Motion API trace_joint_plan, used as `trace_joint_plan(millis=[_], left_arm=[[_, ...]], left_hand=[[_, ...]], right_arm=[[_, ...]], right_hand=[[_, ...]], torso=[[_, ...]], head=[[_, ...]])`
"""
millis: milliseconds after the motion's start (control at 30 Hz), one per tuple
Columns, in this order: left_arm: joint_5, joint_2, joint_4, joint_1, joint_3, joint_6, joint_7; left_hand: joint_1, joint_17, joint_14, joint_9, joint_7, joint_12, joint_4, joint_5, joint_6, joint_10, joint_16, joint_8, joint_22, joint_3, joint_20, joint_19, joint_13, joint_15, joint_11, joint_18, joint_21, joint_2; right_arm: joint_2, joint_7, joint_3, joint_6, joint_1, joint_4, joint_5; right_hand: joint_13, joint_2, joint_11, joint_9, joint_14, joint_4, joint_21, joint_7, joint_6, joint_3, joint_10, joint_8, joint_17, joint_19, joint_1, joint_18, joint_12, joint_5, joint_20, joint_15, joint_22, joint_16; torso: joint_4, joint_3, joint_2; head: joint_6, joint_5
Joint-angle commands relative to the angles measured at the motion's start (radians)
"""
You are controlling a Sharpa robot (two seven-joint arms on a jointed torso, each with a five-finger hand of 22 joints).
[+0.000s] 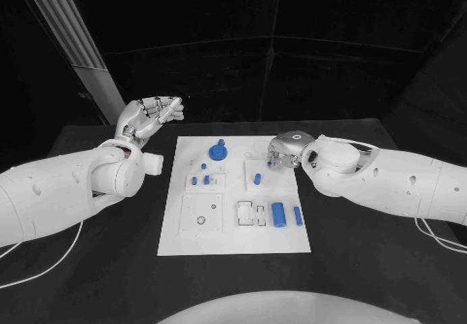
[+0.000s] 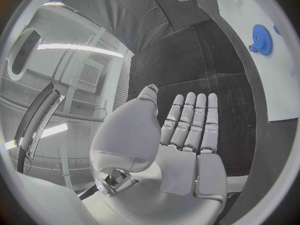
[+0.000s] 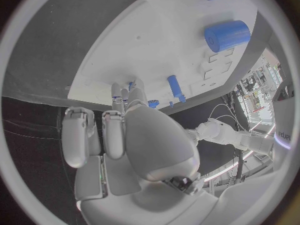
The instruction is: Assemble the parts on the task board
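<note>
Right hand [image 1: 285,150] over task board [image 1: 233,239]; blue cylinder [image 1: 279,214] in recess

This looks like a robot lab: a black desk [image 1: 370,270] with dark curtains behind it, long ceiling lights [image 2: 78,48], and cables [image 1: 39,266].

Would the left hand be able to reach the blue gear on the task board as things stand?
Probably yes: the left hand is raised, open and empty beside the task board, and nothing stands between it and the blue gear.
</note>
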Motion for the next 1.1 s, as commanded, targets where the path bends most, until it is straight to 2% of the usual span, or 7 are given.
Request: trace_joint_plan(millis=[33, 267, 400, 533, 833, 1100], left_arm=[[0.002, 0.002, -0.002, 0.001, 0.0, 0.001, 0.19], [0.002, 0.003, -0.004, 0.001, 0.0, 0.0, 0.187], [0.002, 0.003, -0.006, 0.0, 0.0, -0.001, 0.186], [0.002, 0.003, -0.007, 0.0, 0.0, 0.0, 0.186], [0.002, 0.003, -0.007, -0.001, 0.0, 0.004, 0.183], [0.002, 0.002, -0.008, -0.001, 0.0, 0.005, 0.181]], left_hand=[[0.003, -0.002, -0.005, 0.0, 0.04, 0.006, 0.0, 0.005, -0.005, -0.007, 0.007, 0.006, -0.001, -0.006, 0.0, 0.007, -0.001, -0.001, -0.002, 0.007, -0.007, 0.013], [0.008, -0.007, -0.008, 0.0, 0.04, 0.011, 0.0, 0.007, -0.009, -0.011, 0.012, 0.009, -0.002, -0.007, 0.0, 0.008, -0.001, -0.001, -0.002, 0.007, -0.008, 0.017], [0.01, -0.009, -0.008, -0.001, 0.04, 0.013, 0.0, 0.008, -0.011, -0.012, 0.013, 0.01, -0.003, -0.007, 0.0, 0.008, -0.001, -0.001, -0.002, 0.007, -0.008, 0.018], [0.012, -0.011, -0.009, -0.001, 0.04, 0.016, 0.0, 0.009, -0.012, -0.013, 0.016, 0.012, -0.003, -0.008, 0.0, 0.008, -0.002, -0.001, -0.001, 0.007, -0.008, 0.019], [0.014, -0.014, -0.011, -0.001, 0.04, 0.019, 0.0, 0.01, -0.014, -0.014, 0.018, 0.014, -0.004, -0.009, 0.0, 0.008, -0.002, 0.0, -0.001, 0.007, -0.008, 0.021], [0.014, -0.015, -0.012, -0.001, 0.041, 0.02, 0.0, 0.01, -0.014, -0.015, 0.019, 0.015, -0.004, -0.009, 0.0, 0.008, -0.002, 0.0, -0.001, 0.007, -0.009, 0.021]], right_arm=[[0.0, 0.003, -0.001, 0.014, -0.001, -0.002, -0.005], [0.003, 0.002, -0.001, 0.02, -0.001, -0.005, -0.005], [0.005, 0.003, -0.001, 0.021, -0.001, -0.006, -0.005], [0.007, 0.005, -0.001, 0.023, -0.001, -0.008, -0.004], [0.014, 0.005, -0.001, 0.026, -0.001, -0.011, -0.003], [0.017, 0.004, -0.001, 0.032, -0.001, -0.011, -0.003]], right_hand=[[-0.003, 0.017, -0.002, 0.001, 0.076, 0.002, -0.005, -0.002, 0.012, 0.007, 0.012, -0.004, 0.13, 0.056, 0.002, 0.0, -0.008, -0.002, -0.008, -0.007, 0.227, -0.002], [-0.007, 0.023, -0.009, 0.003, 0.077, 0.001, -0.005, -0.011, 0.033, 0.011, 0.027, -0.002, 0.13, 0.056, 0.015, 0.0, -0.016, -0.002, -0.011, -0.011, 0.226, -0.001], [-0.007, 0.021, -0.01, 0.003, 0.076, 0.002, -0.007, -0.011, 0.034, 0.009, 0.029, -0.003, 0.129, 0.055, 0.015, 0.001, -0.017, -0.003, -0.011, -0.011, 0.226, -0.002], [-0.007, 0.018, -0.01, 0.002, 0.076, 0.004, -0.006, -0.01, 0.035, 0.006, 0.031, -0.005, 0.127, 0.056, 0.014, 0.0, -0.02, -0.003, -0.012, -0.012, 0.226, -0.003], [-0.008, 0.015, -0.009, 0.001, 0.075, 0.005, -0.008, -0.009, 0.034, 0.001, 0.034, -0.009, 0.124, 0.055, 0.011, 0.001, -0.025, -0.002, -0.013, -0.013, 0.225, -0.005], [-0.008, 0.016, -0.01, 0.001, 0.075, 0.002, -0.008, -0.011, 0.039, 0.002, 0.039, -0.011, 0.124, 0.055, 0.016, 0.001, -0.029, -0.002, -0.014, -0.013, 0.225, -0.005]], torso=[[0.0, -0.0002, 0.0], [-0.0008, 0.0005, 0.0], [0.0001, 0.0001, -0.001], [-0.0007, 0.0008, -0.001], [-0.0005, -0.0007, 0.0], [-0.0004, 0.0002, -0.001]], head=[[0.0, -0.003], [-0.001, -0.002], [-0.003, -0.002], [-0.007, 0.004], [-0.01, 0.001], [-0.013, 0.0]])
